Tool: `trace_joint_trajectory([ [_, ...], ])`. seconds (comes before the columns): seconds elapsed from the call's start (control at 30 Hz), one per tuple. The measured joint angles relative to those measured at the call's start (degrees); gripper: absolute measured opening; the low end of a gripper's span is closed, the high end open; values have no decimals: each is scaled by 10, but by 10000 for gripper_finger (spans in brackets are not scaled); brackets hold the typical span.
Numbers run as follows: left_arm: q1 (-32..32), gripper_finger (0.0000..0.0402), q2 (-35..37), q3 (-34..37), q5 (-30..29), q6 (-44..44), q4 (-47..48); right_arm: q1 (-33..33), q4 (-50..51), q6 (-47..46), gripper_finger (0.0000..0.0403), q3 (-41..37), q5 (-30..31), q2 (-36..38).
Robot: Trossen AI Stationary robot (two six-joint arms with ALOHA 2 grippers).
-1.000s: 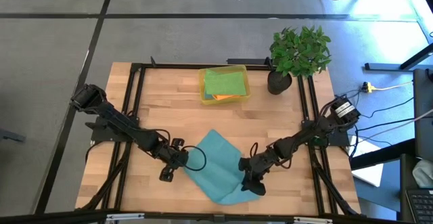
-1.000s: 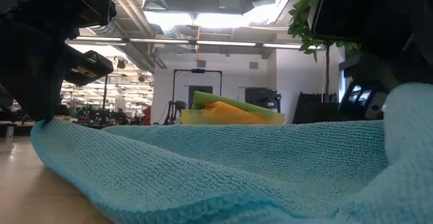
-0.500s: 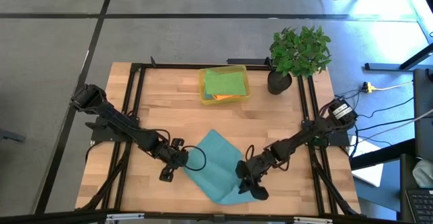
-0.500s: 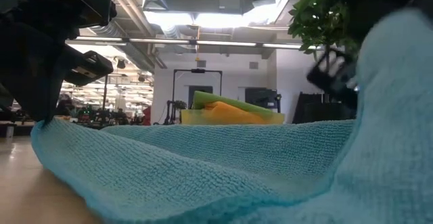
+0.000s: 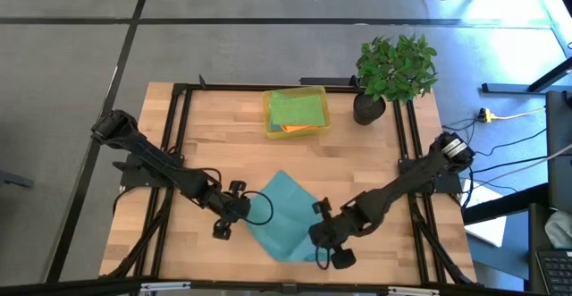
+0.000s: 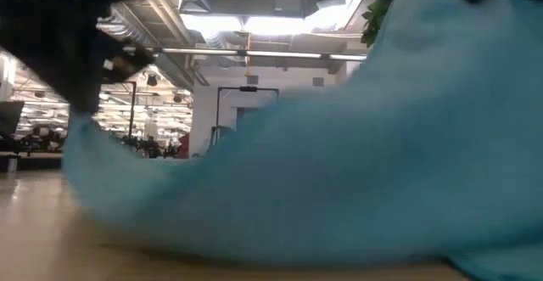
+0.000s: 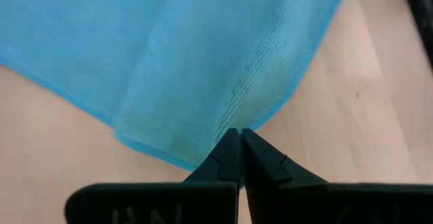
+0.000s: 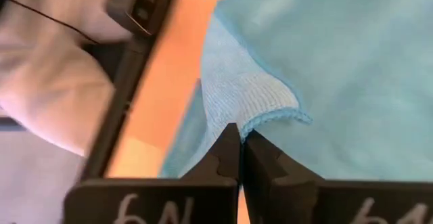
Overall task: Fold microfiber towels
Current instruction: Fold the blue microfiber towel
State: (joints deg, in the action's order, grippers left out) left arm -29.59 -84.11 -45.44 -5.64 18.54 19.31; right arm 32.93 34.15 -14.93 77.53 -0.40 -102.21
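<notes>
Wooden table [image 5: 214, 144]. Teal-blue towel [image 5: 279, 214], spread near the table's 6 o'clock edge. Yellow bin [image 5: 296, 113] at 12 o'clock, green towel [image 5: 297, 108] inside. Left gripper [image 7: 239, 137], jaws closed, pinching the teal-blue towel's 9 o'clock corner. Right gripper [image 8: 238, 132], jaws closed, pinching its 4 o'clock edge, raised.

Lab or workshop — exposed ceiling ducts [image 6: 170, 1], concrete floor [image 5: 71, 54].

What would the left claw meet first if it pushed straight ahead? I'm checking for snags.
The teal-blue towel itself: the left claw, shut on its edge, points into that cloth.
</notes>
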Motion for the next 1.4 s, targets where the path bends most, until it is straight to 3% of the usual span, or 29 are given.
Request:
trace_joint_trajectory([
  [0.1,-5,0,31,-20,-41,-17,31,9,90,-2,2,46,56,19],
  [0.23,-18,0,96,-43,-145,-63,50,18,146,-9,2,62,149,74],
  [0.53,1,0,246,-82,-370,-193,49,2,171,63,2,62,408,220],
  [0.67,21,0,298,-102,-449,-262,36,-19,168,93,1,62,469,275],
  [0.93,82,0,368,-126,-454,-362,39,-66,163,108,2,12,472,350],
  [1.1,110,0,386,-109,-383,-366,92,-79,122,103,2,-80,468,370],
  [1.23,107,0,387,-92,-323,-331,125,-69,28,131,2,-177,445,381],
  [1.4,73,0,379,-61,-302,-268,139,-46,-126,174,2,-270,404,390],
])
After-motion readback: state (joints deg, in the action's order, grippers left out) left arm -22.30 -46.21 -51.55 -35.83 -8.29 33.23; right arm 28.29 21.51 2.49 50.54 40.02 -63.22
